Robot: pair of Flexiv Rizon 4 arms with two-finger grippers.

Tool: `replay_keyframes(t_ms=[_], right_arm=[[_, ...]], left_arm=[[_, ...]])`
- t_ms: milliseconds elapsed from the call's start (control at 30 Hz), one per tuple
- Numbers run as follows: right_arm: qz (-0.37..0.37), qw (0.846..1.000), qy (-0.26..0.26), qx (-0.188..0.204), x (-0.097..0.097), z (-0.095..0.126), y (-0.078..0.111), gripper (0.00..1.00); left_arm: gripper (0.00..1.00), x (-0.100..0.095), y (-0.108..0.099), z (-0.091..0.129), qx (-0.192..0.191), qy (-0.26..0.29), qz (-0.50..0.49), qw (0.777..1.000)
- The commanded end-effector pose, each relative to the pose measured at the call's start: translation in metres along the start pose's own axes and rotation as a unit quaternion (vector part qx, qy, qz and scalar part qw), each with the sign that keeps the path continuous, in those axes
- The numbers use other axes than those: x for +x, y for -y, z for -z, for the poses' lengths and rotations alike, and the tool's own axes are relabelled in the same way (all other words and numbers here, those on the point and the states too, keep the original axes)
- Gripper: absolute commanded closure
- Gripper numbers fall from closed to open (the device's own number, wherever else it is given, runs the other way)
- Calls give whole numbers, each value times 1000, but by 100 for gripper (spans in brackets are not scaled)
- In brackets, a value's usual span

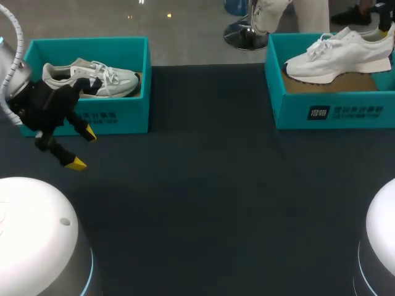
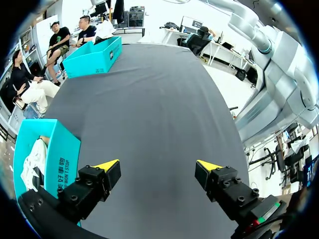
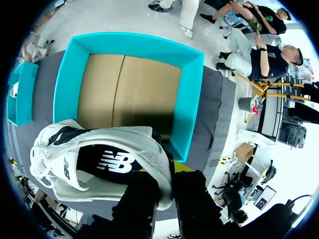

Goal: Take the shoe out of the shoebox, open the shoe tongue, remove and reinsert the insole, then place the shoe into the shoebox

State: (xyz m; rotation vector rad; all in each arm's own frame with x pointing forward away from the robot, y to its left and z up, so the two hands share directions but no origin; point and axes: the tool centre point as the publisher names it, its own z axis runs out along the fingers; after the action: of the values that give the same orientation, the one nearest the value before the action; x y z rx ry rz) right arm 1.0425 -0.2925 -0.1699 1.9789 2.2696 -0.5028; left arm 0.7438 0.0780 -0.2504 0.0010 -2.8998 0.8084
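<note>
A shoe (image 1: 92, 78) lies in the left shoebox (image 1: 123, 118); a second shoe (image 1: 336, 55) hangs above the right shoebox (image 1: 358, 111).

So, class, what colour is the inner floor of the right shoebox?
The shoebox floor is cardboard brown; right wrist view shows it best.

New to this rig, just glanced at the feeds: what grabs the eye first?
The white sneaker, held by its heel in the right gripper over the far-right teal shoebox. A second sneaker lies in the far-left teal shoebox, the open left gripper hovering in front of it.
</note>
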Motion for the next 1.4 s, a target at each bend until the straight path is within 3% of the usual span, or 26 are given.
replay_keyframes(t_ms=[33,533,967,1400], right_arm=[[0,1000,-1,1,-2,2,0,100],[-54,999,3,-2,-18,-3,-7,100],[-102,994,1,-23,-20,-19,-9,100],[-104,994,-11,-26,-19,-37,-13,100]], left_arm=[[0,0,0,0,-1,0,0,1000],[0,0,0,0,-1,0,0,1000],[0,0,0,0,-1,0,0,1000],[0,0,0,0,-1,0,0,1000]])
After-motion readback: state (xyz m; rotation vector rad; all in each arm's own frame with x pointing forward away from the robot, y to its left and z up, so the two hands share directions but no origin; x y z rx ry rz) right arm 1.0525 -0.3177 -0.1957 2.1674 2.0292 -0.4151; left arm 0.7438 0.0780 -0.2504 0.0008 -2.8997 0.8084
